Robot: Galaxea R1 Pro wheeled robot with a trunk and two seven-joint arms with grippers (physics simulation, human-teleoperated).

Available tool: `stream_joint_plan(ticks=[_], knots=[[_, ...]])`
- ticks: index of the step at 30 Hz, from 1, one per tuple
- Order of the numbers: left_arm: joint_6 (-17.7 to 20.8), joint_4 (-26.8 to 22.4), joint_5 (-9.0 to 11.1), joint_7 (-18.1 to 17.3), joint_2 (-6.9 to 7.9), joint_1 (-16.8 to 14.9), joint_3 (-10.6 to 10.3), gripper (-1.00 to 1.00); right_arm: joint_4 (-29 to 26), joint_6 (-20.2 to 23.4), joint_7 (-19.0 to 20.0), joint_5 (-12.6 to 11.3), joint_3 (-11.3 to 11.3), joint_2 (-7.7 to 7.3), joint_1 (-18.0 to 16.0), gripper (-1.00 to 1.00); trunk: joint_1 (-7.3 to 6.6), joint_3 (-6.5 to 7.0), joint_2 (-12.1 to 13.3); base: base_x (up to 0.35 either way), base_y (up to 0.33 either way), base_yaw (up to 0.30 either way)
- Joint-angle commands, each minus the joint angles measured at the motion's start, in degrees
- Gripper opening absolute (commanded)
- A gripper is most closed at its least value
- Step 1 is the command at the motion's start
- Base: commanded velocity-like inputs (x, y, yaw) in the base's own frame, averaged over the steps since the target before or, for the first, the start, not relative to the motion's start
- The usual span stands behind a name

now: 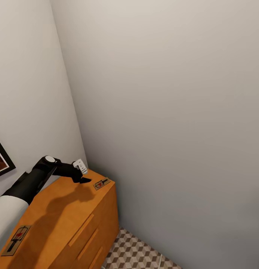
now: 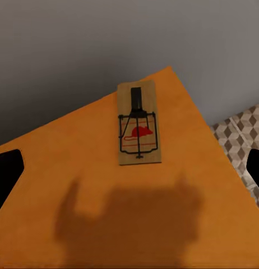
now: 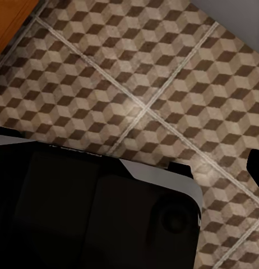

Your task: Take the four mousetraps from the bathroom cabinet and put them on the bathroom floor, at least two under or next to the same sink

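My left gripper (image 1: 84,180) hangs over the far end of the cabinet (image 1: 62,209), its fingers spread and empty; in the left wrist view both dark fingertips (image 2: 7,168) stand wide apart at the picture's edges. A mousetrap (image 1: 101,183) lies flat on the cabinet top at its far corner, near the wall, just beyond the gripper and apart from it. Seen along the fingers, that mousetrap (image 2: 138,123) lies ahead, roughly centred between them, its long axis running away from the gripper toward the wall edge, the dark bar end farthest and the red spot nearer. I judge the left arm the nearer one for this pick: a short advance and descent should bring the fingers across the short sides.

A second mousetrap (image 1: 16,239) rests at the near end of the cabinet top, well apart from the first.

The right wrist view looks down on the bathroom floor (image 3: 140,73); whether my right gripper is spread or closed I cannot tell.
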Motion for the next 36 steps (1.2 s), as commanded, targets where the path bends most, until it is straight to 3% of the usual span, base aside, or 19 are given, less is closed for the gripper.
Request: stream_joint_plan(ticks=[1,5,8,9,14,36], knots=[[0.54,-0.08,-0.29,-0.2,0.03,-0.06,-0.09,1.0,0.08,-0.22,0.15,-0.27,0.22,0.0,-0.06,1.0,0.04,-0.13,-0.13,0.0,0.0,0.0],[0.61,-0.06,-1.07,-0.21,0.03,-0.06,-0.08,1.0,0.08,-0.22,0.15,-0.27,0.22,0.0,-0.06,1.0,0.04,-0.13,-0.13,0.0,0.0,0.0],[1.92,-0.26,-3.64,-0.27,-0.08,-0.06,-0.03,1.0,0.08,-0.22,0.15,-0.27,0.22,0.0,-0.06,1.0,0.04,-0.13,-0.13,0.0,0.0,0.0],[4.74,-0.92,-5.77,-0.39,-0.14,-0.06,-0.01,1.0,0.08,-0.22,0.15,-0.27,0.22,0.0,-0.06,1.0,0.04,-0.13,-0.13,0.0,0.0,0.0],[9.72,-4.38,-8.24,-0.73,-0.18,-0.06,0.0,1.0,0.08,-0.25,0.15,-0.27,0.22,0.01,-0.06,1.0,0.04,-0.13,-0.13,0.0,0.0,0.0],[11.24,-8.71,-9.08,-1.92,-0.84,-0.06,-0.09,1.0,0.08,-0.45,0.24,-0.27,0.22,0.0,-0.06,1.0,0.04,-0.13,-0.13,0.0,0.0,0.0]])
